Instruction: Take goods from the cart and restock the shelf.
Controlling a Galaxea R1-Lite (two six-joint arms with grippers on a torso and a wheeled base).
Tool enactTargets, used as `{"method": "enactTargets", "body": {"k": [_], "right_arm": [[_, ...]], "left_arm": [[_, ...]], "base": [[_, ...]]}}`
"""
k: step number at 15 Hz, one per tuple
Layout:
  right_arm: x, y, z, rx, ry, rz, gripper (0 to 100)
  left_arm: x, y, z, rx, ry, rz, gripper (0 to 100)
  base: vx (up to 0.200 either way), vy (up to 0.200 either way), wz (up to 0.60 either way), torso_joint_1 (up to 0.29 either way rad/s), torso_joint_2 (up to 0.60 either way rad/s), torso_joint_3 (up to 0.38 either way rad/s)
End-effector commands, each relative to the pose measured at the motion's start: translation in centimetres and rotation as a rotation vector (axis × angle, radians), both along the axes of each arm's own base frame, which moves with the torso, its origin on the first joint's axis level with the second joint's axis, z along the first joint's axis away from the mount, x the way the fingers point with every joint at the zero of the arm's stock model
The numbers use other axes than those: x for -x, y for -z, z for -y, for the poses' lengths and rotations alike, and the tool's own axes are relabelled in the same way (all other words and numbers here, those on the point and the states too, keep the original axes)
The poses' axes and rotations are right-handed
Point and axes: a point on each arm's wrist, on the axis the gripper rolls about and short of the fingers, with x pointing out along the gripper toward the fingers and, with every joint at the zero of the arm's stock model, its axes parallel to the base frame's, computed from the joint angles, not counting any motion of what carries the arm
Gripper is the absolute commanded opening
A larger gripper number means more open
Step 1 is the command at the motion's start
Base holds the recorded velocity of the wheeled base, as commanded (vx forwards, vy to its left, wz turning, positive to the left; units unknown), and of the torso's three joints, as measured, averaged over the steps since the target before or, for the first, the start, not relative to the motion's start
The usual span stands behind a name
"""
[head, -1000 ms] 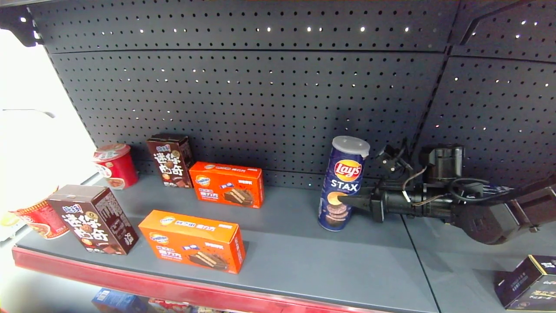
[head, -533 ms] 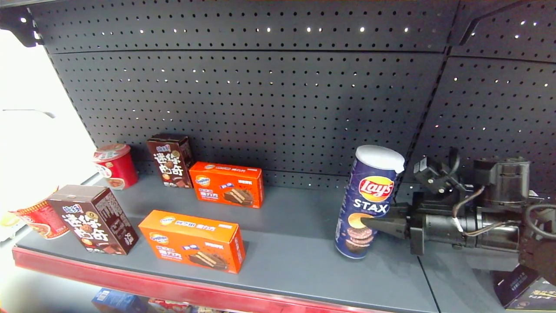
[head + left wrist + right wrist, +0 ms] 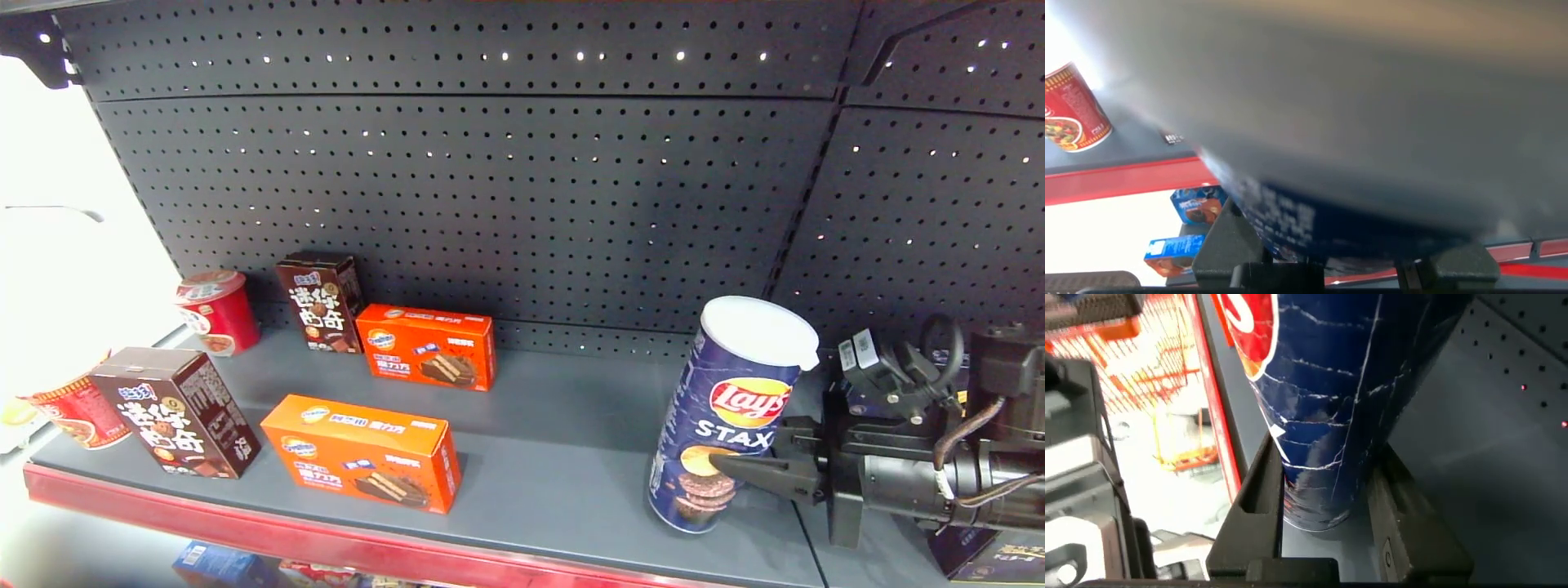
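Shelf (image 3: 555, 474) front edge: right hand (image 3: 739, 459) grips can (image 3: 735, 392) (tilted)

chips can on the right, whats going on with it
The robot's right hand is shut on the blue chips can, gripping it low on its side and holding it near upright over the front right part of the shelf. Whether the can's base rests on the shelf cannot be told. Further left on the same shelf stand orange boxes, brown boxes and red cups, none of them touched.
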Motion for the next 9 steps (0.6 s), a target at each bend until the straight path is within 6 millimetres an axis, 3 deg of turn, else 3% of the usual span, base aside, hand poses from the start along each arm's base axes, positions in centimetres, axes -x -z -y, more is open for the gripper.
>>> {"method": "enactTargets", "body": {"k": [1, 9], "right_arm": [[0.54, 0.39, 0.18, 0.010, -0.004, -0.005, 0], [0.68, 1.29, 0.23, 0.024, -0.004, -0.039, 0]], "left_arm": [[-0.01, 0.03, 0.00, 0.001, 0.000, -0.002, 0], [-0.08, 0.33, -0.01, 0.003, 0.000, -0.012, 0]], "base": [[0.000, 0.000, 0.00, 0.000, 0.00, 0.000], [0.000, 0.000, 0.00, 0.000, 0.00, 0.000]]}}
